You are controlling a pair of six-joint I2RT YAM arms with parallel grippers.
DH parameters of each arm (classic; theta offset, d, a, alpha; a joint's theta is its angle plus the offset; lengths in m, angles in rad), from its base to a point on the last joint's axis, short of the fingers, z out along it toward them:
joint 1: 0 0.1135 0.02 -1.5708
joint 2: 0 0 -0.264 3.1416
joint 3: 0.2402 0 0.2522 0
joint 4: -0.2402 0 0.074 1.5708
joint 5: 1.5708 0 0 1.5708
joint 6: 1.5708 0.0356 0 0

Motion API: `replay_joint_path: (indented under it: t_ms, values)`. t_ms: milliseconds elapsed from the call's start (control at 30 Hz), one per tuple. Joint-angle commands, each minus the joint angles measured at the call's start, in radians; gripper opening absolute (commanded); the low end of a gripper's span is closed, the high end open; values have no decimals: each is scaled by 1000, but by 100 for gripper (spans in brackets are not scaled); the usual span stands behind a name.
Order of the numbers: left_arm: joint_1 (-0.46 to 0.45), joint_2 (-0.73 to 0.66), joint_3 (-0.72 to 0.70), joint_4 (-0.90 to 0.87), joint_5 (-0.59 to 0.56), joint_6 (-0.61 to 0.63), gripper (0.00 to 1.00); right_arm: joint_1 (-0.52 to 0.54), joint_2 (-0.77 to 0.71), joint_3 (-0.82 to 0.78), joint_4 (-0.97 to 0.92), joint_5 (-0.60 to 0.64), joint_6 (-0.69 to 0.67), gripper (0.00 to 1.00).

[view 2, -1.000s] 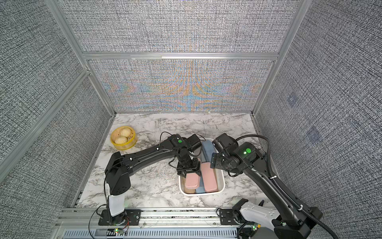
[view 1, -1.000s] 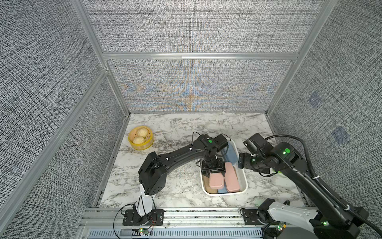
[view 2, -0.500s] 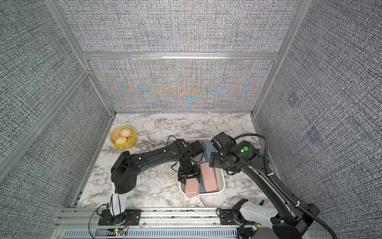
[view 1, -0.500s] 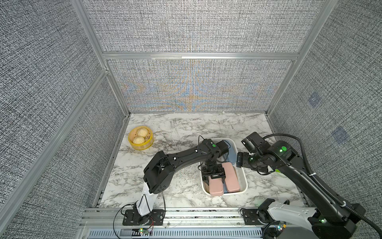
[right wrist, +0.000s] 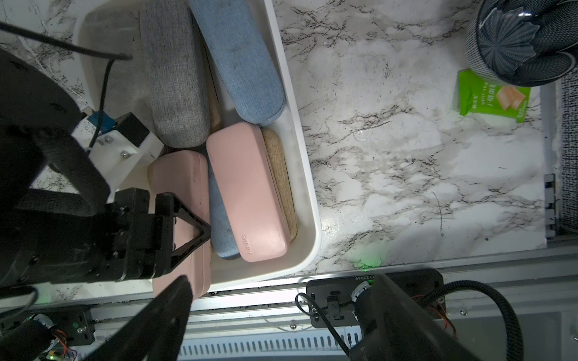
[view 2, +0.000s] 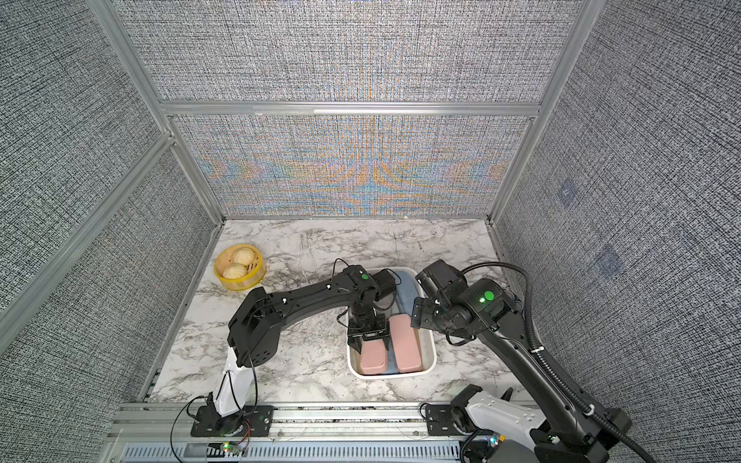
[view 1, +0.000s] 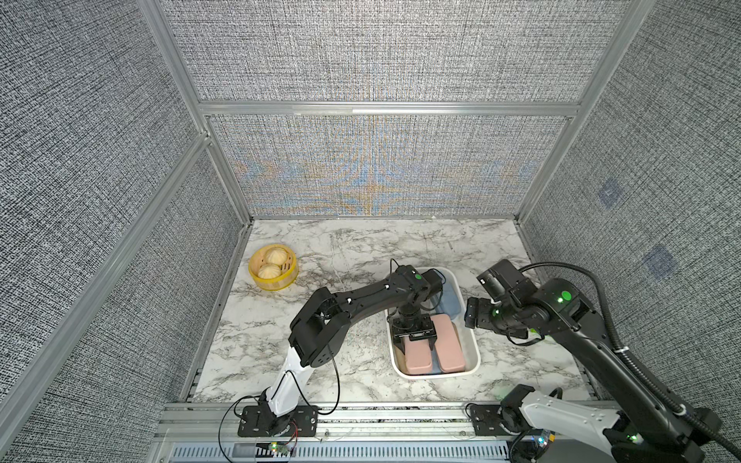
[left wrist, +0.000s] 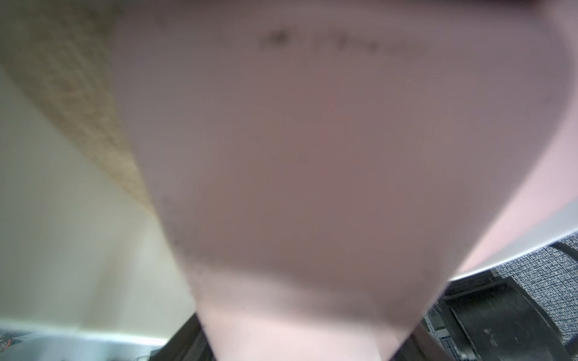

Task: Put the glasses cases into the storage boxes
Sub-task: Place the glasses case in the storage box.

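Pink rectangular glasses case (view 1: 419, 358) is pinched at its far end by the left gripper (view 1: 416, 347). Its near end sticks out over the near rim of the white plastic tray (view 1: 437, 376).

Count from the right wrist view:
- white tray (right wrist: 308, 187): 1
- pink case (right wrist: 250, 190): 2, one at frame centre and one to its left
- blue case (right wrist: 240, 62): 2, one upper centre and one as a strip between the pink pair
- grey case (right wrist: 175, 78): 1
- tan case (right wrist: 280, 168): 1 certain; the tan sliver between grey and blue may be another, cannot tell
- green packet (right wrist: 491, 97): 1, upper right

Both top views:
- yellow steamer basket (view 1: 280, 282): 1, left of frame
- buns (view 1: 274, 253): 2 clearly seen
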Motion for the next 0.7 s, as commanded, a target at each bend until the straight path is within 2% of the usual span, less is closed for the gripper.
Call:
replay_joint_path:
  t_ms: [0,33,67,267,467,533,600,667]
  values:
    - [7,16,5,10,-48,-6,79,1,-7,21,-37,19,-3,91]
    - [8,16,12,4,-49,0,86,1,-9,28,-43,19,-4,91]
    - [8,15,21,-2,-53,8,99,0,-12,34,-47,19,-6,91]
    - [8,-30,6,-34,-61,27,99,1,-18,60,-70,23,-8,91]
    - [-5,-210,-102,-48,-99,48,99,1,-14,83,-90,33,-8,91]
    - [-18,-250,-139,-40,-79,86,90,0,-12,85,-92,34,-8,91]
    - [-40,-276,-174,-25,-34,136,70,1,-12,81,-91,33,-5,90]
    - [-64,-283,-200,-8,9,172,54,1,-12,75,-88,31,3,89]
